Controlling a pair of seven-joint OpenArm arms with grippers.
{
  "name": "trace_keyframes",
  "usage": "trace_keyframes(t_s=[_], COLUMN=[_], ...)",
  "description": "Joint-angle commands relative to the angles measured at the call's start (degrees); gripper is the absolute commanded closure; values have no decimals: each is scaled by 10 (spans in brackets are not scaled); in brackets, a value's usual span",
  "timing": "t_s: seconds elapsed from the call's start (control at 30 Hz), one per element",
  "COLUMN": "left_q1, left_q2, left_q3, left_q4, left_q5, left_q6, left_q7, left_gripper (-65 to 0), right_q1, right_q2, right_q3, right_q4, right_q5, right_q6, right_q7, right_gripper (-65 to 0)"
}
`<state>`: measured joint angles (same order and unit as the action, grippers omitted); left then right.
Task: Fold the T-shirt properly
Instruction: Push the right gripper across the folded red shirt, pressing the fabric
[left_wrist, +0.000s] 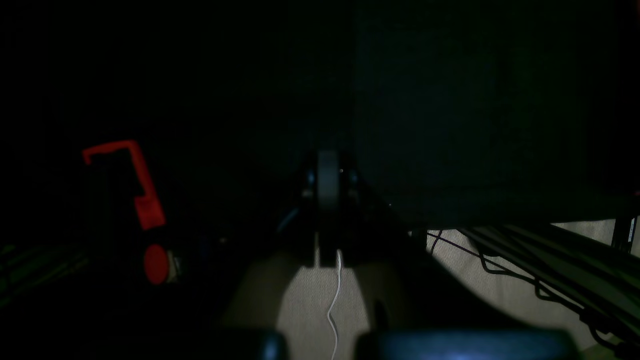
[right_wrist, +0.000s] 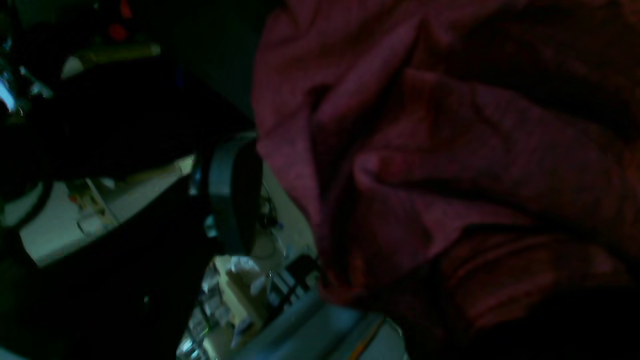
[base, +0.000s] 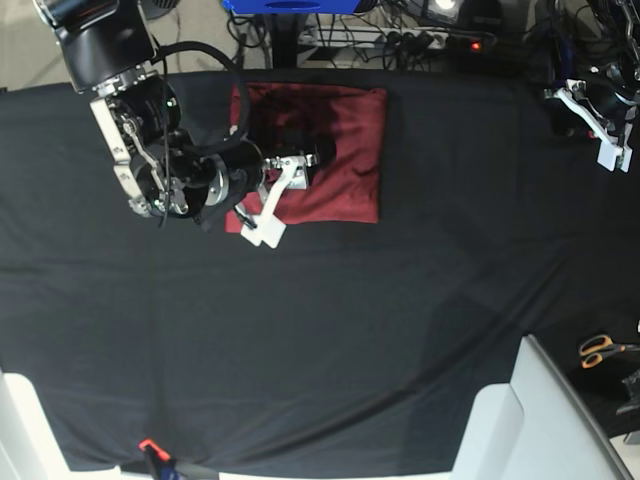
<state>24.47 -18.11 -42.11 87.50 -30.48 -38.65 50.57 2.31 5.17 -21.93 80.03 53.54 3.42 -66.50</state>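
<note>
**Folded shirt at upper centre**

We see the T-shirt (base: 335, 130) lying as a folded maroon rectangle on the black tabletop (base: 400, 300), upper centre of the base view. Our right end effector (base: 268, 205) hangs over its lower left corner, jaws spread, gripping nothing. Our left end effector (base: 600, 125), upper right, is closed and empty.

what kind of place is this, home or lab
Most likely a robotics lab or test bench: a work table under a black tablecloth, two robot arms over it, cables and a power strip behind, and orange-handled scissors off to the side.
</note>
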Motion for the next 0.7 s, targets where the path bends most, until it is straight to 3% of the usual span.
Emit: trace_keyframes(t_s=[0.0,0.4,0.67], left_q1=[0,-1,-1], left_q2=[-10,-19,-34], left_q3=[-4,-3,-6], left_q4=[7,7,8], left_q5=[-9,-9,-9], left_q6=[-2,0,0], left_q7=[-7,-7,-7], left_gripper=[0,0,0], right_q1=[12,36,67], right_q2=[-11,-31,-31], right_q3=[0,-3,-96], right_q4=[9,8,5], right_q5=[12,11,12], right_q6=[1,2,2], right_q7=[-1,-57,-56], right_gripper=[-369,-369,-371])
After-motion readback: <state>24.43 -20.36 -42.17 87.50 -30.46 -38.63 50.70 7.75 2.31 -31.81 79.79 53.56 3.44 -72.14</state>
